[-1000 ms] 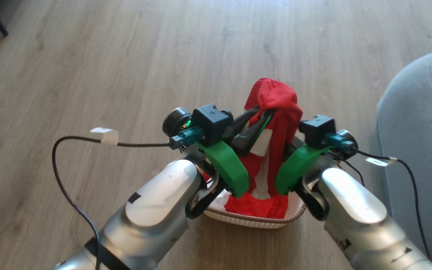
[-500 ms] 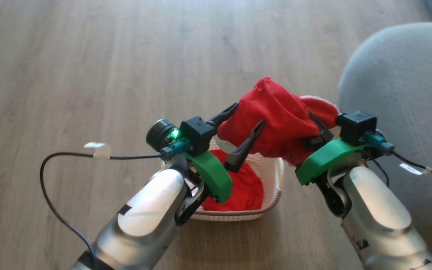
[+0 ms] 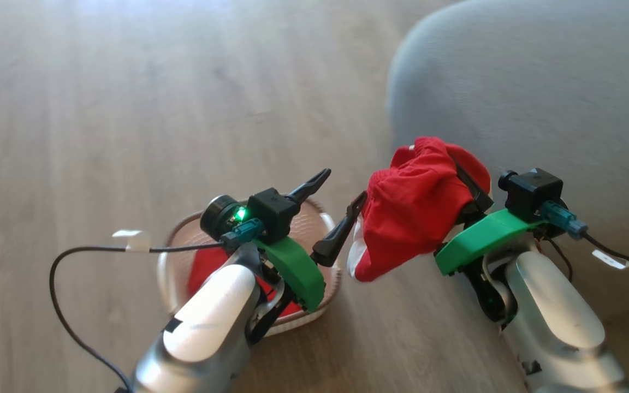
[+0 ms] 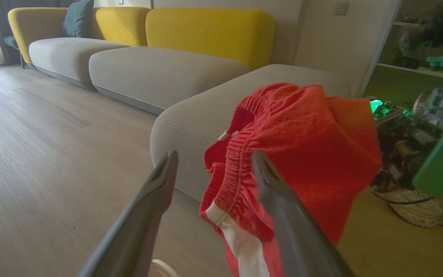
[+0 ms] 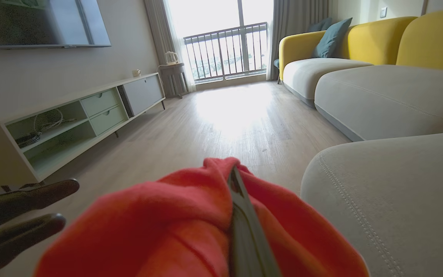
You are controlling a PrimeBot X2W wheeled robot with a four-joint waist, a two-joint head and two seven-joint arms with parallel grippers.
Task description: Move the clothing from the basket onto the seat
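The red clothing (image 3: 415, 210) hangs bunched in the air with my right gripper (image 3: 470, 188) shut on it, between the basket and the grey seat (image 3: 538, 82). In the right wrist view a dark finger (image 5: 240, 215) is buried in the clothing (image 5: 160, 227), with the seat's rounded corner (image 5: 390, 184) just to the right. My left gripper (image 3: 342, 188) is open above the basket (image 3: 175, 240), its fingertips just left of the clothing and holding nothing. The left wrist view has the clothing's waistband (image 4: 237, 161) beside the open fingers (image 4: 156, 192). More red fabric (image 3: 202, 267) lies in the basket.
Wooden floor (image 3: 101, 109) surrounds the basket. More grey sofa cushions with yellow backs (image 4: 206, 30) stretch away behind the seat. A low TV cabinet (image 5: 71, 115) runs along the opposite wall. Black cables (image 3: 58, 289) trail from both wrists.
My left gripper has opened and let go of the clothing. The right gripper has carried the clothing rightwards away from the basket towards the seat. The camera has turned right.
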